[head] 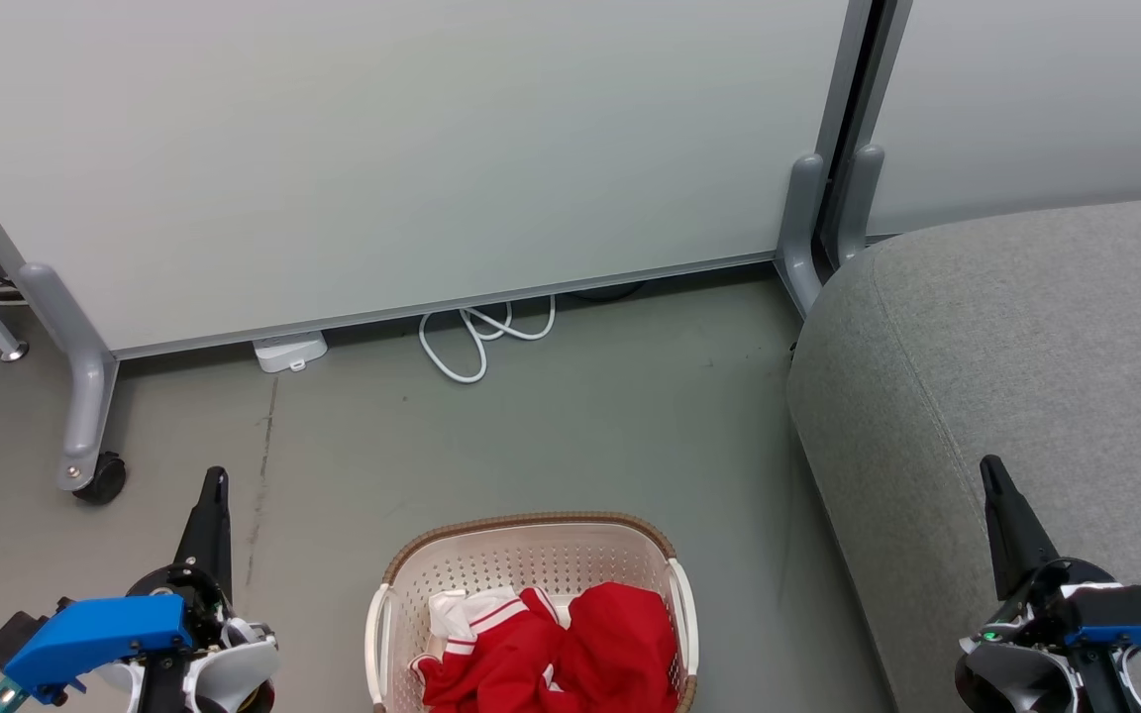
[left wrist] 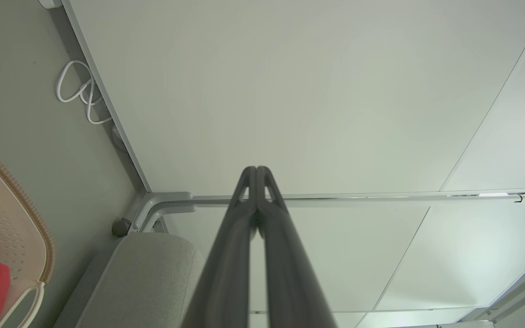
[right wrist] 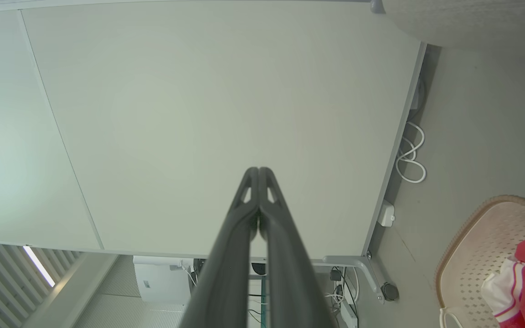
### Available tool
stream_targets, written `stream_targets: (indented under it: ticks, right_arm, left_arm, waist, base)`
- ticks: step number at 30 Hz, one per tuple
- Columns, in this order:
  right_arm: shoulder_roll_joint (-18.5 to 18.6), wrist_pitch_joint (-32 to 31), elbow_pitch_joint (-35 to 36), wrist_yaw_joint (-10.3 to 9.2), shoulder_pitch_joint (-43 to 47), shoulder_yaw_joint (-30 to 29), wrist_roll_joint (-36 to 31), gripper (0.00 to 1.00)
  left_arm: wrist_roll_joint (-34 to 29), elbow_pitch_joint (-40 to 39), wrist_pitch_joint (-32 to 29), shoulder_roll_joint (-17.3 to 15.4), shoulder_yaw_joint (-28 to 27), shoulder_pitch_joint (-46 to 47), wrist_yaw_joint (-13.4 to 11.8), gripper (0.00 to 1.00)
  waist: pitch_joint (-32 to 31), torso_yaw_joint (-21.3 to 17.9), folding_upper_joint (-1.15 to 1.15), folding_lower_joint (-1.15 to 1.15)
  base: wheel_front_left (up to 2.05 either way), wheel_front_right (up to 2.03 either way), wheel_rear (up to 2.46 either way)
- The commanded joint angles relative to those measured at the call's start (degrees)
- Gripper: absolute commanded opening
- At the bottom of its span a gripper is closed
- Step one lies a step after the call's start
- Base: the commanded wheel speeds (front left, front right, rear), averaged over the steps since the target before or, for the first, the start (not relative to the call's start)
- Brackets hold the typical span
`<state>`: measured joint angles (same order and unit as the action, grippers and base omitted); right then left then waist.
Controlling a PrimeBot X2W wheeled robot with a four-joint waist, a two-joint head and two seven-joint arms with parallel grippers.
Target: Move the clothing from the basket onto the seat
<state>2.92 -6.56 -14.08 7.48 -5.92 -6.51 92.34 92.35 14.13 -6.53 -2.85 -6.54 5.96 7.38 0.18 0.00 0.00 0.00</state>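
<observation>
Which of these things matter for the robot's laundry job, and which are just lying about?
Part of the job:
- red clothing, inside the basket
- grey seat
- left gripper and right gripper, both shut and empty

Just lying about:
- looped white cable
- small white box
- wheeled partition

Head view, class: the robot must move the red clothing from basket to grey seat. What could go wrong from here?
1. The bunched red fabric clothing with white trim lies tangled in the cream perforated plastic basket; one pull may drag the basket too.
2. The left fingers and right fingers are shut; reaching in so would only push fabric.
3. The grey upholstered seat stands higher than the basket; trailing cloth might drop short.
</observation>
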Motion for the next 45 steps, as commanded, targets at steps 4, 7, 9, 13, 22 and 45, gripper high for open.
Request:
stream_targets:
  ticks: [4, 7, 9, 13, 22, 45]
  right_arm:
    - [-0.1, -0.1, 0.1, 0.02, -0.6, 0.0, 0.2, 0.0]
    - [-0.1, 0.1, -1.1, -0.02, 0.9, 0.1, 0.0, 1.0]
    - [-0.3, 0.1, -2.2, -0.1, 1.8, 0.2, -0.1, 1.0]
    - [-0.3, 1.3, -2.1, -0.09, 1.5, 0.8, -0.8, 1.0]
    - [-0.3, 3.9, -1.4, -0.08, 0.7, 2.0, -5.8, 1.0]
    - [-0.1, 9.3, 0.7, -0.04, -1.1, 5.4, -30.0, 1.0]
  left_arm:
    - [0.1, -0.3, -0.2, -0.1, -0.1, 0.6, 0.3, 0.0]
    - [-0.1, 1.1, 0.1, 0.1, 0.1, -1.0, 0.0, 1.0]
    - [-0.1, 2.1, 0.2, 0.4, 0.1, -2.2, 0.0, 1.0]
    - [-0.8, 1.4, 1.4, 0.4, 0.8, -1.9, 0.0, 1.0]
    - [-6.0, 0.3, 3.9, 0.3, 1.7, -1.1, 0.0, 1.0]
    - [-30.3, -3.2, 9.3, 0.1, 3.3, 0.2, -0.9, 1.0]
  waist:
    - [0.0, 0.0, 0.0, 0.0]
    - [0.0, 0.0, 0.0, 0.0]
    - [0.0, 0.0, 0.0, 0.0]
    - [0.1, 0.0, 0.0, 0.0]
    - [0.3, 0.1, 0.0, 0.0]
    - [0.9, 0.2, 0.0, 0.0]
  base:
    - [0.0, 0.0, 0.0]
    - [0.0, 0.0, 0.0]
    - [0.0, 0.0, 0.0]
    - [0.0, 0.0, 0.0]
    - [0.0, 0.0, 0.0]
    - [0.0, 0.0, 0.0]
